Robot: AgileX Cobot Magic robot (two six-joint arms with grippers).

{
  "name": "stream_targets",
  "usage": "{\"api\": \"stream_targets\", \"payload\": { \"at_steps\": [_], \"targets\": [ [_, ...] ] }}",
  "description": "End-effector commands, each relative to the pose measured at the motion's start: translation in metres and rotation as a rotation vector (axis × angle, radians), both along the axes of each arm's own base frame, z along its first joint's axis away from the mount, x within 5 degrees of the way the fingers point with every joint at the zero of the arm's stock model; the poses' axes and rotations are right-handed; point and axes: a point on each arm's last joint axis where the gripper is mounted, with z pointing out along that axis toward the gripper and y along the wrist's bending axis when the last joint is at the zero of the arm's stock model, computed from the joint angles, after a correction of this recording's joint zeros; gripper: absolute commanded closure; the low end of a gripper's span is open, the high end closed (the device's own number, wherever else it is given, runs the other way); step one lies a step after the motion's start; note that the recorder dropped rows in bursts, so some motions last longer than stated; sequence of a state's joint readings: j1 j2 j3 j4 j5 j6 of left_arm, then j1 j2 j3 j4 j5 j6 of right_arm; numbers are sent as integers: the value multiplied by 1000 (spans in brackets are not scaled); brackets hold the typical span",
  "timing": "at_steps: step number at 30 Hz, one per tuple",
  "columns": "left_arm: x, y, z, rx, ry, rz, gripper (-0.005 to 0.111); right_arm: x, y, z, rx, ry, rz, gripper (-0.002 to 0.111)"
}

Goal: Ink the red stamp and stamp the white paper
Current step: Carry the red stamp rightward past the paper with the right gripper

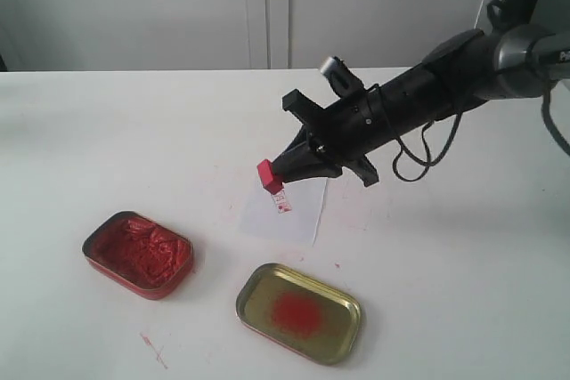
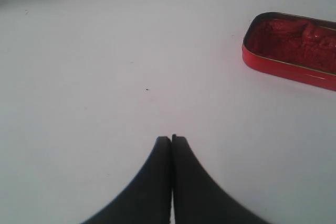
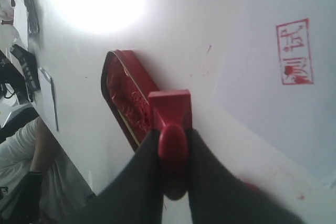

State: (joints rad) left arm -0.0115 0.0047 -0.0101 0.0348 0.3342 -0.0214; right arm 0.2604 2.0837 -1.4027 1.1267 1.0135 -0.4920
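- While we look over the table (image 1: 134, 131), we see our right gripper (image 1: 285, 168) squeezing the red stamp (image 1: 269, 175) by its little round knob. The square end sticks out in front.
- We think the stamp is up in the air, just over one corner of the white paper (image 1: 301, 213), and not pressing on it.
- We can see a red square mark (image 3: 294, 52) on the paper, with little signs inside it. It looks like a stamp print to us, so we think the inking and the stamping are likely done.
- We cannot see the bottom face of the stamp, so we cannot say if it has ink on it.
- The open tin of red paste (image 1: 138, 254) sits well off to one side of the paper. The gold lid (image 1: 258, 298) with a red smear lies near the paper's front edge.
- Our left gripper (image 2: 171, 140) is pressed together with nothing in it, over bare table near the tin of red paste.
- We think only a little is left, maybe just putting the stamp down.
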Motion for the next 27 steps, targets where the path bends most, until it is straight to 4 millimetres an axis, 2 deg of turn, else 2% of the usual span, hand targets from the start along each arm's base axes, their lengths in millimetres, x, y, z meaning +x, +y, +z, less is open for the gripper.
{"api": "stream_targets", "payload": {
  "at_steps": [1, 6, 24, 27],
  "targets": [
    [0, 0, -4, 0, 12, 2, 107, -12, -21, 6, 26, -31, -34, 108],
    [0, 0, -4, 0, 12, 2, 107, -28, -35, 4, 13, -35, -50, 108],
    [0, 0, -4, 0, 12, 2, 107, -74, -44, -7, 11, -15, -55, 108],
    [0, 0, -4, 0, 12, 2, 107, -79, -51, -9, 6, -12, -72, 108]
  ]
}}
